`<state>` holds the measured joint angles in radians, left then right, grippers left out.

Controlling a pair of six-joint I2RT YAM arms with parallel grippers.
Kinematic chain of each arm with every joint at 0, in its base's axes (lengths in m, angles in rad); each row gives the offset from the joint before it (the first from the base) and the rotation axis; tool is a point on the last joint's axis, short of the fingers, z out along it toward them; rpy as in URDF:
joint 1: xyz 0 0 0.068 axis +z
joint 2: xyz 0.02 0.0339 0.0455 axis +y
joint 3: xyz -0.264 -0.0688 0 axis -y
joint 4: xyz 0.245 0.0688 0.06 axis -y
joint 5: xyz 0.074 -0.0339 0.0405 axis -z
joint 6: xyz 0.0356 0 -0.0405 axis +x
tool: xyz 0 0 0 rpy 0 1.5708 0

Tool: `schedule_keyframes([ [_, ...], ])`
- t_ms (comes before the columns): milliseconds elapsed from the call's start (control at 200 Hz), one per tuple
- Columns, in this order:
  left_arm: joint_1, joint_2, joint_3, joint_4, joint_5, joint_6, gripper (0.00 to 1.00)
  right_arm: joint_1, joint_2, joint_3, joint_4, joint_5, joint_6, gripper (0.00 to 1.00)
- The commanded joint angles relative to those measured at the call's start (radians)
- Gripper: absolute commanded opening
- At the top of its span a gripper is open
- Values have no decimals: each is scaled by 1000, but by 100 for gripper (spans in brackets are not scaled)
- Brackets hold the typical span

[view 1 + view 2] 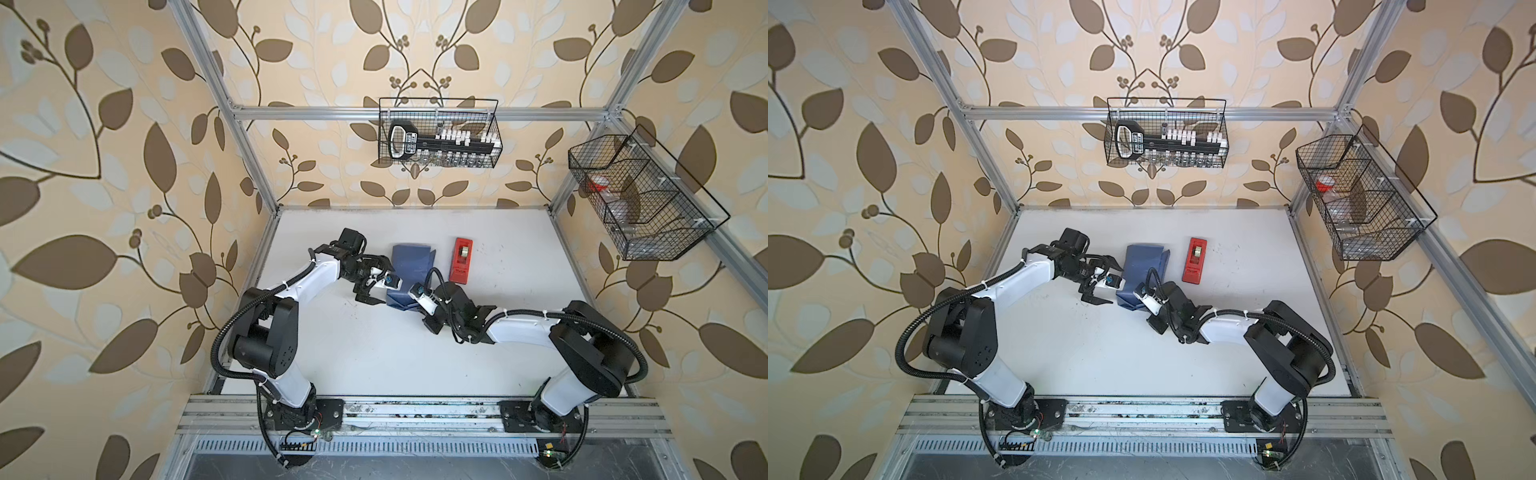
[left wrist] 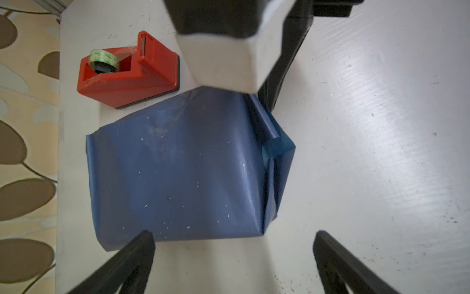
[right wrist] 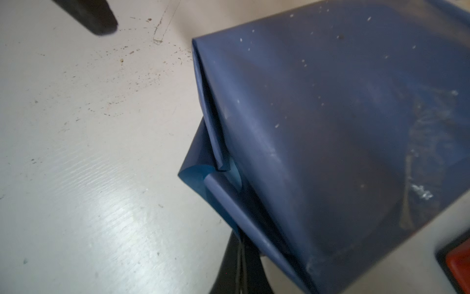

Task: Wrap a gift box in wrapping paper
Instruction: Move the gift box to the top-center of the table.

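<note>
The wrapping paper [image 1: 409, 262] [image 1: 1144, 264] is folded round a boxy shape mid-table, its dark slate-blue face outward [image 2: 178, 173] [image 3: 330, 127]. The gift box is hidden inside it. At the parcel's near end the flaps stand loose, with light blue showing in the gap. My right gripper [image 1: 409, 306] [image 3: 241, 244] is at that end, shut on the tip of the lower flap. My left gripper [image 1: 376, 280] [image 2: 232, 236] hovers just off the parcel's left side, open wide with nothing between its fingers [image 2: 142, 244].
A red tape dispenser [image 1: 461, 259] [image 2: 127, 73] stands just right of the parcel. Wire baskets hang on the back wall [image 1: 440, 133] and the right wall [image 1: 640, 199]. The white table [image 1: 374, 353] runs toward the arm bases.
</note>
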<state>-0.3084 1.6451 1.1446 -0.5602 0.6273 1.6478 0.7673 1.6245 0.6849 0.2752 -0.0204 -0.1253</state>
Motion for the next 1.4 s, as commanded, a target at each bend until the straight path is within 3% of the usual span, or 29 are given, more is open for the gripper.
schedule_keyframes([
  [0,-29,17,-40,125,-52,15,99,-3,10,-23,96,-45,62,0],
  [160,-69,31,-92,276,-123,-107,99,-13,23,-49,154,-68,115,0],
  [325,-95,39,-157,285,-157,-11,99,-31,35,-67,198,-81,157,0],
  [425,-95,42,-160,332,-169,-101,99,-41,30,-69,208,-92,176,0],
  [645,-144,51,-238,492,-251,-170,95,-40,49,-69,229,-110,202,0],
  [1235,-154,45,-292,483,-236,-243,93,-42,37,-114,344,-124,313,0],
  [1395,-154,69,-275,487,-252,-312,82,-40,35,-110,352,-131,323,0],
])
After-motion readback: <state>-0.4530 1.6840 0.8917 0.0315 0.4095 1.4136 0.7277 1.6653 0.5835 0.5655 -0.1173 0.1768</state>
